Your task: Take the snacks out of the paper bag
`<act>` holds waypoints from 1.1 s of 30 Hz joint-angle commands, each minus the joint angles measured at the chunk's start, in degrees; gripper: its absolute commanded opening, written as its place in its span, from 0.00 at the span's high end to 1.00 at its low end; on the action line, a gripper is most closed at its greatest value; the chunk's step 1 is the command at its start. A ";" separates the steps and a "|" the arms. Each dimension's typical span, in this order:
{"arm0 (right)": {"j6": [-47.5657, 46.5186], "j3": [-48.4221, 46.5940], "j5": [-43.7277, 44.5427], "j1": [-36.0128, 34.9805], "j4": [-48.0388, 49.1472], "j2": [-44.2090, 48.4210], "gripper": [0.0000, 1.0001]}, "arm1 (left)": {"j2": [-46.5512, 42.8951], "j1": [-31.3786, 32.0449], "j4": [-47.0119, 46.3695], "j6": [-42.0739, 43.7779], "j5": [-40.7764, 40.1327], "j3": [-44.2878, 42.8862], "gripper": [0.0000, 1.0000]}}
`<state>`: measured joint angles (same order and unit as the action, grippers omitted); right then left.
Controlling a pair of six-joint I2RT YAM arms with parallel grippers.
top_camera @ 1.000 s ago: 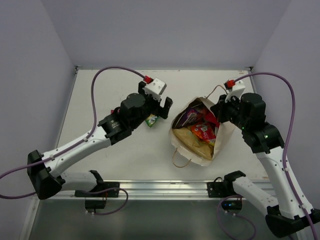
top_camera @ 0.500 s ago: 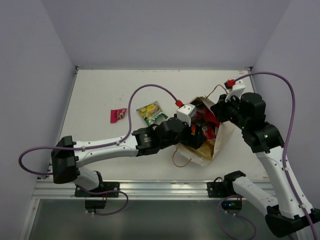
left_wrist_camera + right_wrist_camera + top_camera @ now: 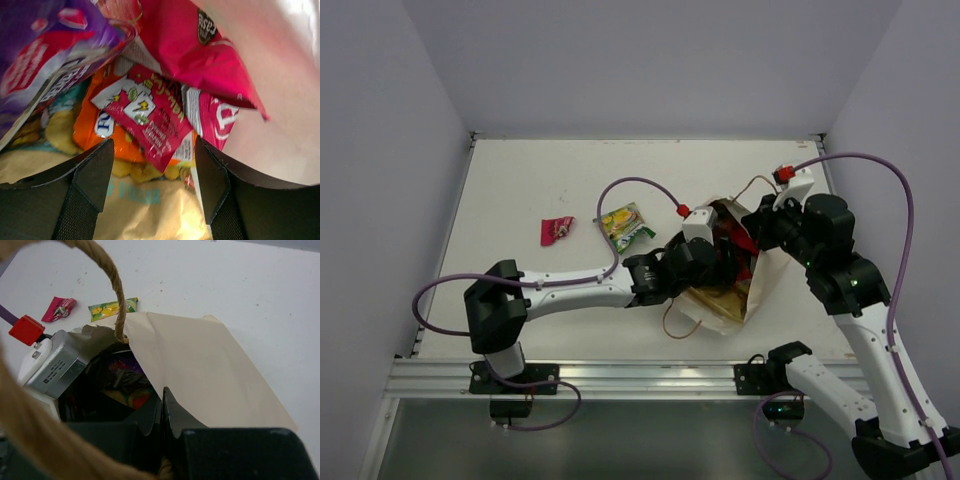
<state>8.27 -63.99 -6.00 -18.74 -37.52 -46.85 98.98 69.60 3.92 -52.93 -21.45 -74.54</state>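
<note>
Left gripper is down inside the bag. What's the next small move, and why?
Probably ease the left gripper slightly deeper and close on the red packet. It lies uppermost, framed between the open fingers, while the right gripper pinches the paper bag at its rim, so the mouth stands open.

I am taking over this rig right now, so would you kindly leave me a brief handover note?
Left gripper: open inside the paper bag, fingers either side of a red packet, not yet gripping.
Right gripper: shut on the bag's rim.
Done: a pink-red packet and a green-yellow packet lie on the table.
Remaining: the red packet, a purple packet, a pink packet, an orange packet and the tan pouch, all in the bag.
</note>
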 commanded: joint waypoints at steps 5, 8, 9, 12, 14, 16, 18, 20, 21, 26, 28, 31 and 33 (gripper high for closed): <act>2.01 0.27 -2.17 -0.07 5.88 1.41 0.99 | 6.65 -0.34 0.21 -4.20 -2.37 -6.22 0.33; 1.92 0.35 -2.00 -0.15 5.88 1.50 0.99 | 8.24 -0.26 -0.14 -5.08 -1.23 -6.14 0.38; 1.84 0.44 -2.09 -0.07 5.96 1.59 0.99 | 8.60 -0.34 0.12 -5.43 -1.22 -6.40 0.43; 1.57 0.70 -2.00 -0.07 5.88 1.59 0.99 | 8.86 -0.43 1.00 -5.43 -1.66 -6.58 0.64; 1.31 0.70 -1.47 -0.07 5.70 1.94 0.99 | 7.38 -0.52 1.70 -5.08 -2.45 -6.32 0.88; 1.04 0.88 -0.77 -0.07 5.88 2.11 0.99 | 5.71 -0.61 1.88 -4.20 -2.98 -5.36 1.00; 0.96 0.88 -0.51 -0.07 5.88 2.29 0.99 | 1.85 -0.87 2.14 -2.72 -3.77 -4.39 1.00; 0.78 1.06 -0.50 -0.07 5.96 2.20 0.99 | -2.72 -0.87 2.31 -0.87 -4.21 -3.16 1.00; 0.78 0.97 -0.42 -0.07 5.79 2.03 0.99 | -4.39 -0.87 2.93 1.23 -4.39 -2.98 1.00; 0.60 0.88 1.25 -0.07 5.44 2.20 0.99 | -15.45 -2.36 14.50 8.62 -6.15 -3.86 1.00; 0.52 0.79 1.52 -0.07 5.35 2.20 0.99 | -21.42 -5.86 16.90 10.03 -5.19 -1.59 1.00; 0.69 0.88 1.52 -0.07 5.35 2.29 0.99 | -29.16 -14.71 18.84 11.70 -1.14 4.46 1.00; 0.69 1.05 1.26 -0.07 5.35 2.38 0.99 | -32.17 -19.66 18.41 13.62 1.31 7.47 1.00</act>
<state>8.60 -62.41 -5.26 -18.74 -35.53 -46.04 70.30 56.53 18.46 -43.83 -21.76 -71.72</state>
